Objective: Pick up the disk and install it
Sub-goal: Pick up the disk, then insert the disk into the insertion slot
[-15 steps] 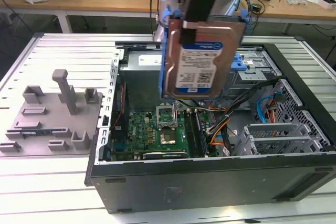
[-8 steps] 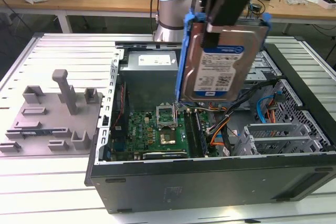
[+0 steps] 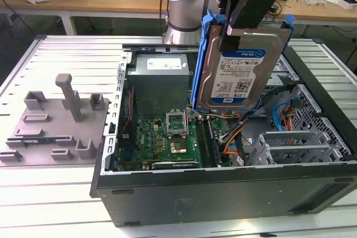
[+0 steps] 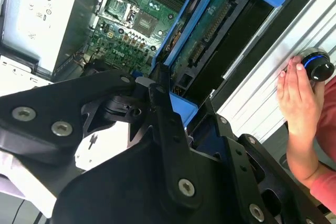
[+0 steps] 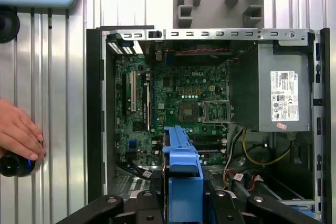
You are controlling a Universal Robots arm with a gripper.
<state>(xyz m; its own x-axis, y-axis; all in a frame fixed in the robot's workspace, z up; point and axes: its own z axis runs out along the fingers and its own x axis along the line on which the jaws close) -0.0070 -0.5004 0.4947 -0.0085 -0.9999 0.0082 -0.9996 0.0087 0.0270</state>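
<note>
The disk [image 3: 241, 73] is a silver hard drive with a white-and-blue label in a bright blue carrier frame. In the exterior view it hangs upright above the open computer case [image 3: 223, 190], over the motherboard [image 3: 167, 140]. My gripper [image 3: 235, 32] is shut on its upper edge, one black finger lying across the label side. In the first wrist view the disk [image 5: 184, 174] appears edge-on between the black fingers [image 5: 144, 205]. The disk's [image 4: 207, 32] circuit-board side faces the second wrist view.
A grey fixture plate [image 3: 53, 124] with upright posts lies at the exterior view's left of the case. Inside the case are the grey power supply [image 5: 281, 95], cables [image 3: 234, 143] and a metal drive cage [image 3: 301, 146]. A person's hand [image 4: 296, 100] rests on a knob [image 4: 316, 66] beside the case.
</note>
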